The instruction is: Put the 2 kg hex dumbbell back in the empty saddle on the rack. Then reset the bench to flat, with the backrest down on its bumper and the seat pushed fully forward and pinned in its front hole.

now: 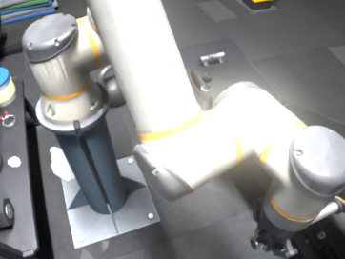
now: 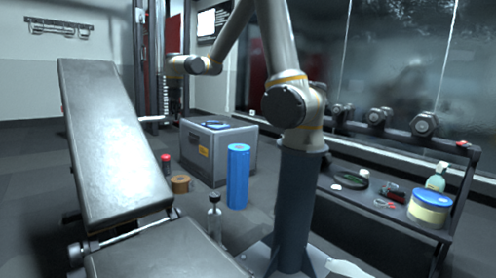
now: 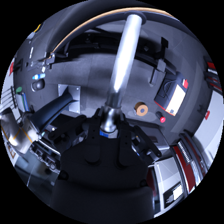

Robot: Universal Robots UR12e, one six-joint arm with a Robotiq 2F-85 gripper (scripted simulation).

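Note:
A shiny steel bar [image 3: 124,63] runs away from the wrist camera toward the underside of the raised backrest, and my gripper [image 3: 109,124] is clamped around its near end. In the second side camera the same bar [image 2: 152,118] pokes out from behind the backrest [image 2: 108,138], which stands steeply inclined above the seat pad [image 2: 160,262]. The gripper itself shows to the right of the backrest there. Three dumbbells [image 2: 422,124] sit on the rack rail along the mirrored wall. I cannot see the 2 kg dumbbell or an empty saddle clearly.
The bench frame and backrest close in right above the gripper. On the floor stand a grey case [image 2: 216,147], a blue foam roller [image 2: 238,175], a tape roll [image 2: 180,183], a red-capped can [image 2: 166,163] and a bottle [image 2: 214,219]. A shelf [image 2: 390,195] with small items runs right of the robot's pedestal [image 2: 293,210].

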